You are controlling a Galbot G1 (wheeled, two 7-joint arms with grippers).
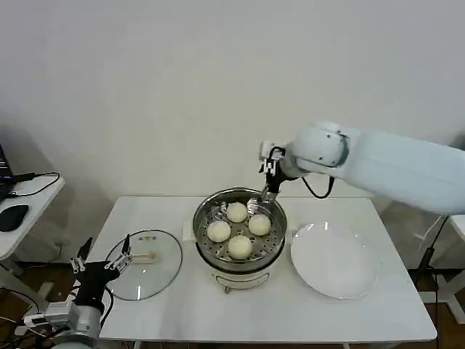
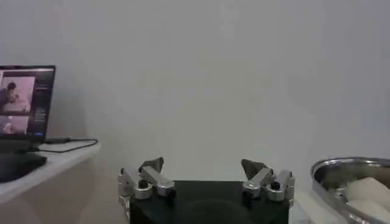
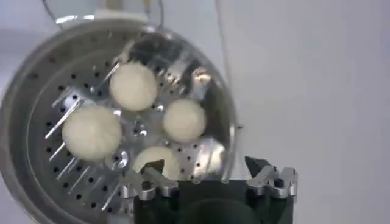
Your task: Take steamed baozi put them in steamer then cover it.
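Head view: the right gripper [image 1: 263,201] hangs with its fingers spread and empty over the far rim of the steamer [image 1: 203,247], which stands at the middle of the white table [image 1: 240,313]. Four steamed baozi [image 1: 240,247] lie on the perforated tray below and just in front of this gripper, close together but mostly apart from one another. The empty white plate [image 1: 336,259] lies beside the steamer, on the gripper's outer side. The cover [image 1: 145,273], a glass lid with a cream bar handle, lies flat on the table on the steamer's other side, just in front of the left gripper [image 1: 102,263], which waits raised at the table's near left corner with its fingers parted and holding nothing.

Right wrist view: the right gripper [image 3: 210,173] shows its open fingers above the steamer's [image 3: 18,91] rim, with one baozi [image 3: 155,159] directly beneath them.

Left wrist view: the left gripper [image 2: 204,172] faces the wall, its fingers wide apart; the steamer's [image 2: 329,176] rim lies off to one side.

Judgement: loading appears complete and only covering remains. Risks: a finger of the right gripper could catch the rim or a bun on withdrawal; the smooth bar handle could slip from a shallow grasp; a tilted lid could seat unevenly or strike the right arm if it remains overhead.
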